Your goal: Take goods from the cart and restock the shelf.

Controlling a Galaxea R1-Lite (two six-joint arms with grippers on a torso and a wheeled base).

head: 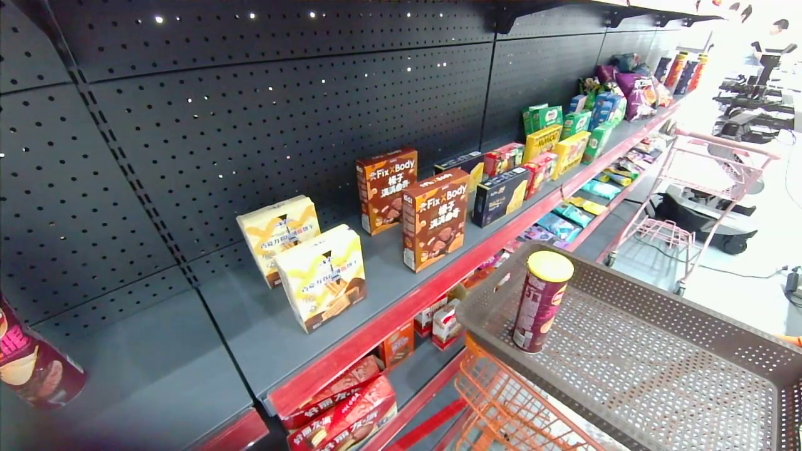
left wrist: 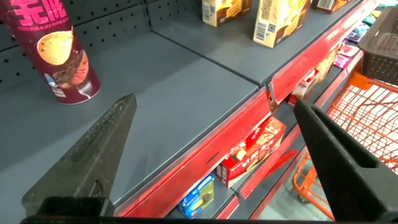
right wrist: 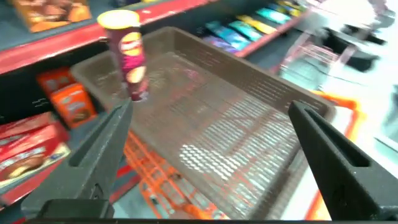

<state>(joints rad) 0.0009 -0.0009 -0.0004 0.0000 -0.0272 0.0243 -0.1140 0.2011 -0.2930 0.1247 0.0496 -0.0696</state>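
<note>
A dark red chips can [head: 542,300] with a yellow lid stands upright in the near-left corner of the brown perforated basket [head: 664,369] on the orange cart [head: 507,410]. My right gripper [right wrist: 211,155] hangs open above that basket [right wrist: 242,130], a short way from the can [right wrist: 127,53], with nothing between its fingers. A second dark red can [head: 31,366] stands on the grey shelf [head: 156,376] at the far left. My left gripper [left wrist: 211,162] is open and empty over the shelf's red front edge [left wrist: 205,155], apart from that can [left wrist: 59,56].
Yellow boxes [head: 319,275] and brown boxes [head: 434,216] stand further along the shelf, with several more goods beyond. Red packets [head: 341,407] and snacks fill the lower shelves. A pink cart [head: 702,188] stands in the aisle at the right. A black pegboard backs the shelf.
</note>
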